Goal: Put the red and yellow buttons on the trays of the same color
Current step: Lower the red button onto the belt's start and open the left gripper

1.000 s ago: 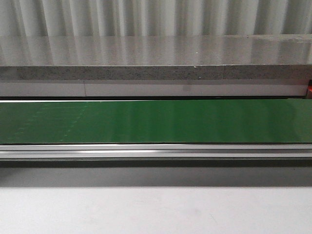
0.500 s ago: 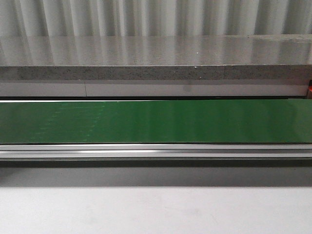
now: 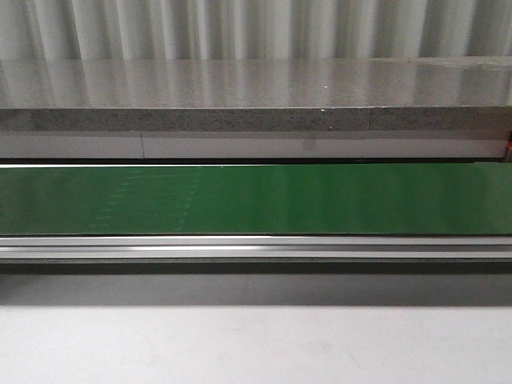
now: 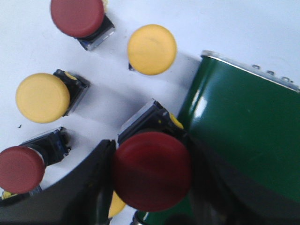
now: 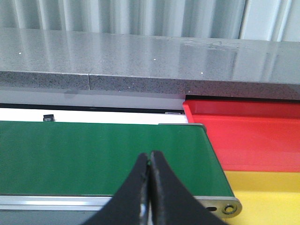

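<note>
Left hand point(image 4: 150, 187) clamped on a red button point(image 4: 151, 169) right at the green belt point(image 4: 243, 136) end, more red and yellow buttons point(image 4: 152, 49) loose on the white bench point(image 4: 243, 28). Right hand point(image 5: 150, 161) pinched together over the belt, red tray point(image 5: 248, 136) and yellow tray point(image 5: 267, 192) just beside. No readable writing anywhere.

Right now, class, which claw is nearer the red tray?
Right. The right claw hangs shut over the belt's end beside the red tray; the left claw grips a red button, no tray visible there.
</note>
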